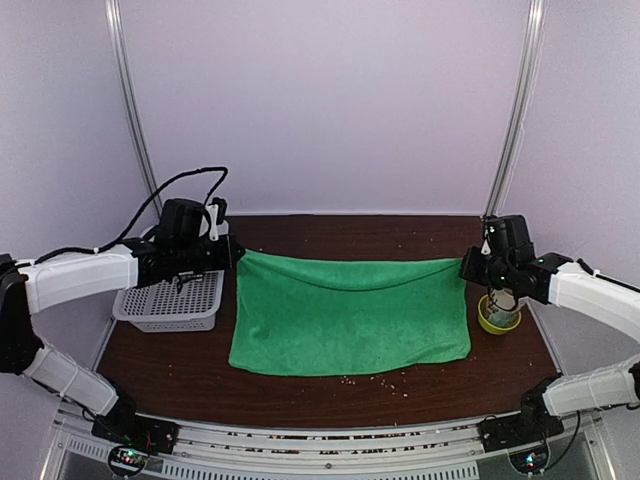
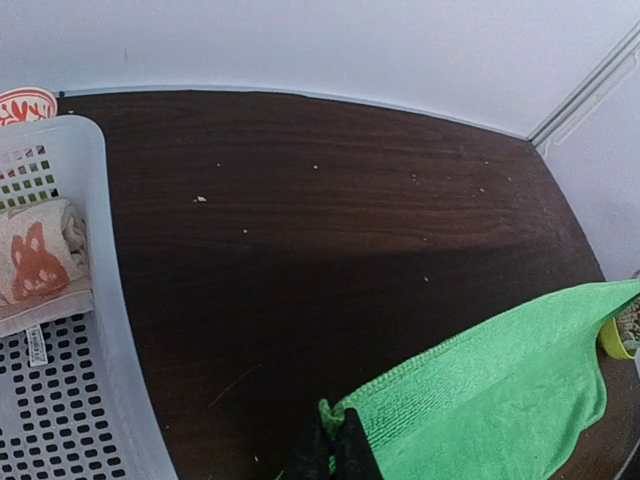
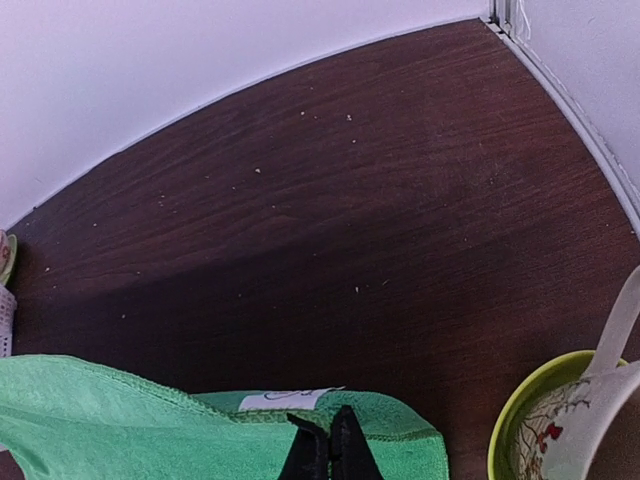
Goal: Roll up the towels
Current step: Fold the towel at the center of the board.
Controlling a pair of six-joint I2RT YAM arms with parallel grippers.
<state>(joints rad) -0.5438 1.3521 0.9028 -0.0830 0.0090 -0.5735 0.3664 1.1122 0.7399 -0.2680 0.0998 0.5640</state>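
A bright green towel (image 1: 350, 315) is spread across the middle of the dark table, its far edge lifted and sagging between the two arms. My left gripper (image 1: 236, 253) is shut on the towel's far left corner (image 2: 345, 418). At the far right corner (image 3: 330, 425), beside a white label (image 3: 285, 400), my right gripper (image 1: 464, 266) is shut on the cloth. A pinkish-beige towel (image 2: 38, 262) with an orange figure lies rolled inside the white basket (image 2: 110, 330), seen in the left wrist view.
The white perforated basket (image 1: 170, 303) stands at the table's left. A yellow-green cup (image 1: 498, 314) holding a white mug (image 3: 590, 420) sits at the right, just under my right arm. White walls close in the back and sides. Small crumbs dot the wood.
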